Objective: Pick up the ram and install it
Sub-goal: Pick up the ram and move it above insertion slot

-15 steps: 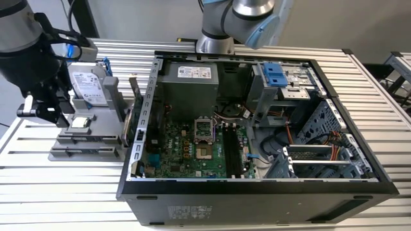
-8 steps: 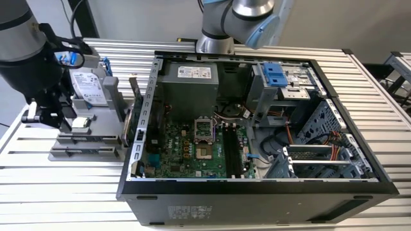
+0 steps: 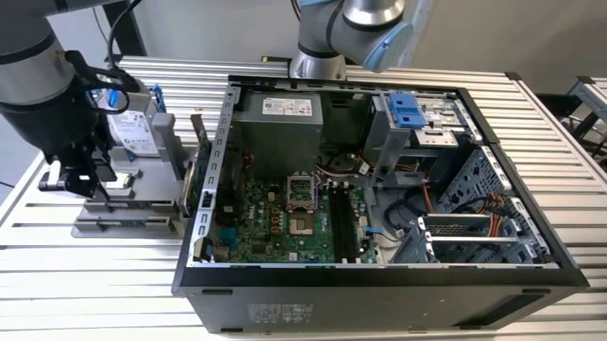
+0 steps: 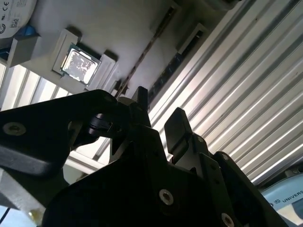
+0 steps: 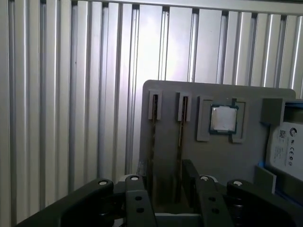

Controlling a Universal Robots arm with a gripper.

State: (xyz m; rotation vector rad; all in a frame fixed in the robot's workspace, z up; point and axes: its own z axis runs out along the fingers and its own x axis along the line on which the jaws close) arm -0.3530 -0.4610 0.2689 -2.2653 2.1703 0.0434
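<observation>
A ram stick (image 5: 182, 137) (image 4: 142, 56), long, narrow and flat, stands on its long edge in a slot of the flat grey plastic holder plate (image 5: 213, 156) (image 4: 118, 28). Both wrist views catch it edge-on, so it reads as a thin, straight, dark brownish line, and its broad faces and chips cannot be seen. It runs most of the plate's length. One end sits in a small raised grey bracket near the plate's edge. A second stick (image 5: 154, 132) (image 4: 165, 71) of the same thin, dark shape stands just beside it in the neighbouring slot, parallel and apart from it. Which of the two is meant cannot be told.
</observation>
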